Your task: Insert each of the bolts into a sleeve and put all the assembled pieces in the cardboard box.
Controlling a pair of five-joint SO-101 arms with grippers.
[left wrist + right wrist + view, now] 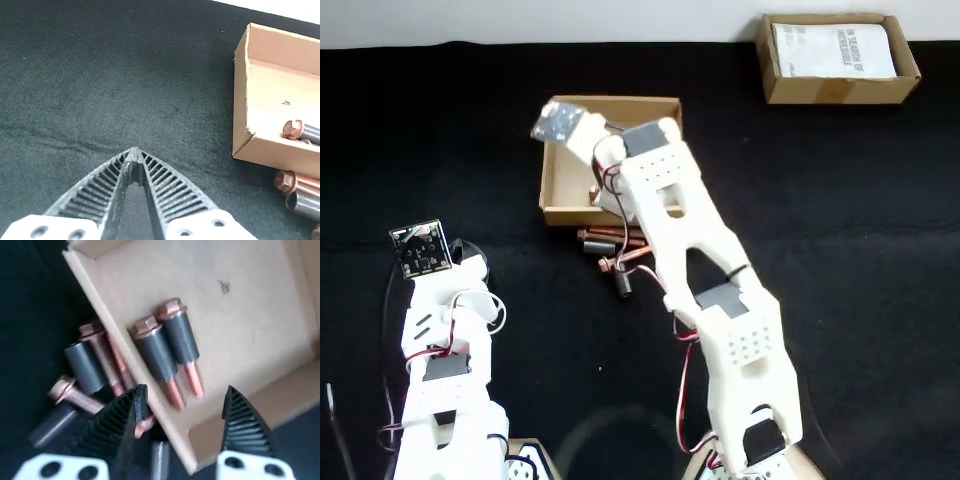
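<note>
The open cardboard box [560, 185] sits mid-table, and my right gripper [185, 397] hangs open over its near wall with nothing between its fingers. Two assembled pieces [156, 354], copper bolts in grey sleeves, lie side by side on the box floor [250, 315]. Just outside the wall lies a pile of loose copper bolts [102, 352] and grey sleeves [84, 367], also seen as a pile [615, 258] in the high view. My left gripper [134, 154] is shut over bare black cloth, well to the left of the box [270, 100]. A loose bolt [295, 182] lies by the box corner.
A second cardboard box [840, 90] with a printed sheet inside stands at the far right back. The right arm [720, 300] stretches diagonally across the table's middle. Black cloth [470, 140] covers the table; a white wall edge runs along the back.
</note>
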